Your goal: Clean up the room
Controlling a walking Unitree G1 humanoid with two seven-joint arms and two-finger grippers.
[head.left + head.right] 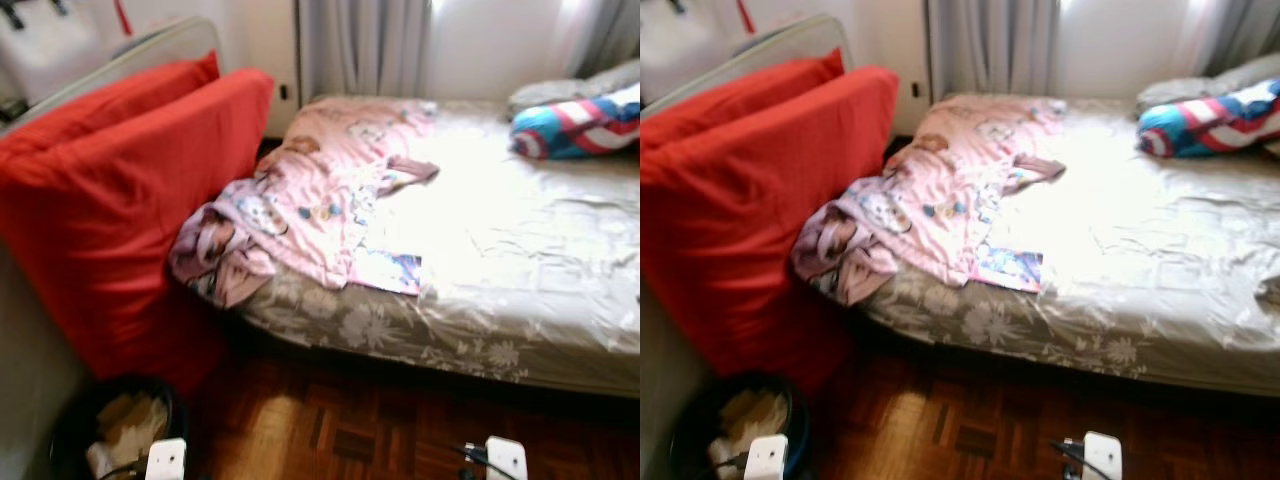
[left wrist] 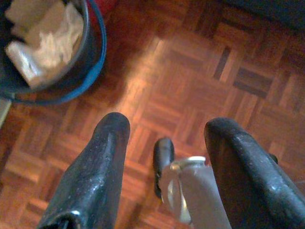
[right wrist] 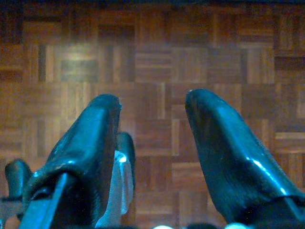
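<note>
Pink clothes (image 1: 320, 195) lie on the bed (image 1: 520, 250), far ahead of both open, empty jaws, nearer the left arm

Red cushions (image 1: 130, 200), pink cartoon-print blanket (image 1: 320, 190), grey floral bedsheet (image 1: 400, 335), brown parquet floor (image 2: 190, 71).

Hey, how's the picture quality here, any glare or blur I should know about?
Head views: soft throughout, window glare washes out the bed sheet, though the pink blanket and red cushion stay readable. Left wrist view: sharper, a light patch on the parquet floor beside the bin. Right wrist view: dim, faint floor sheen.
</note>
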